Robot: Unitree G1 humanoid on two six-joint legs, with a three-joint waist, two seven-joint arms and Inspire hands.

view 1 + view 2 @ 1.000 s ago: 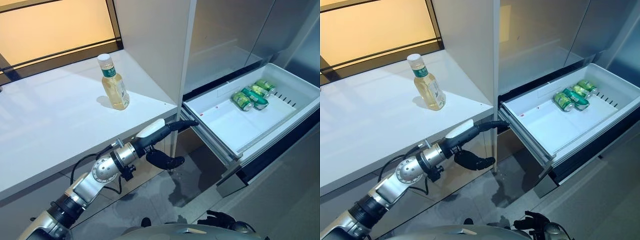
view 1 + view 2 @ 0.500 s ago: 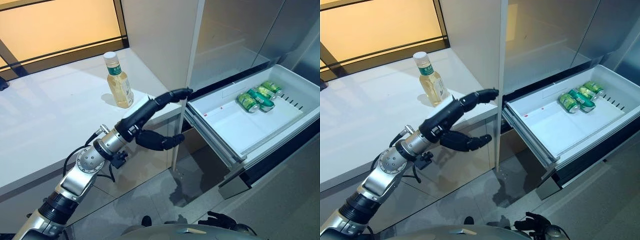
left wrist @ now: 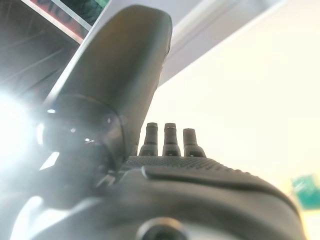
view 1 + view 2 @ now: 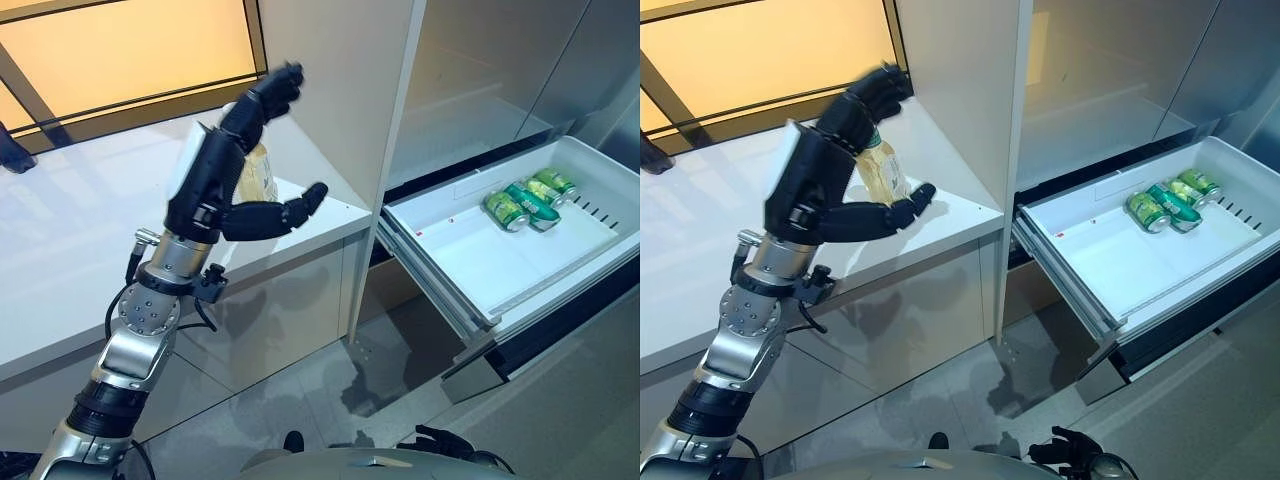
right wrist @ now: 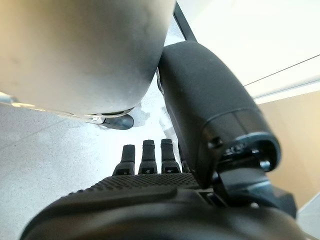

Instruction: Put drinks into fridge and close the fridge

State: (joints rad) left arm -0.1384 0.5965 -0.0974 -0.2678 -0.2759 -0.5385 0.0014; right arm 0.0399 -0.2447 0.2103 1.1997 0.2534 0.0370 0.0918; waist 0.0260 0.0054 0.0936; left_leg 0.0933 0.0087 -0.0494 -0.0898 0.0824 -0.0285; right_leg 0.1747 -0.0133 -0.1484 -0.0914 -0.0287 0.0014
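A clear bottle of yellowish drink (image 4: 883,170) with a green label stands on the white counter (image 4: 60,240), close to its right end. My left hand (image 4: 210,180) is raised just in front of the bottle and hides most of it. The hand is open, with fingers stretched up and thumb out sideways, and touches nothing. The fridge drawer (image 4: 490,255) stands pulled out to the right, with green cans (image 4: 520,205) lying at its far end. My right hand (image 4: 1065,445) hangs low at the bottom edge, its fingers straight in the right wrist view.
A tall white cabinet panel (image 4: 340,90) rises between the counter and the fridge. An amber-lit window (image 4: 120,50) runs behind the counter. The drawer's front corner (image 4: 470,365) juts out over the grey floor.
My left hand has risen from below the counter's edge to above the counter, in front of the bottle. The camera has shifted a little.
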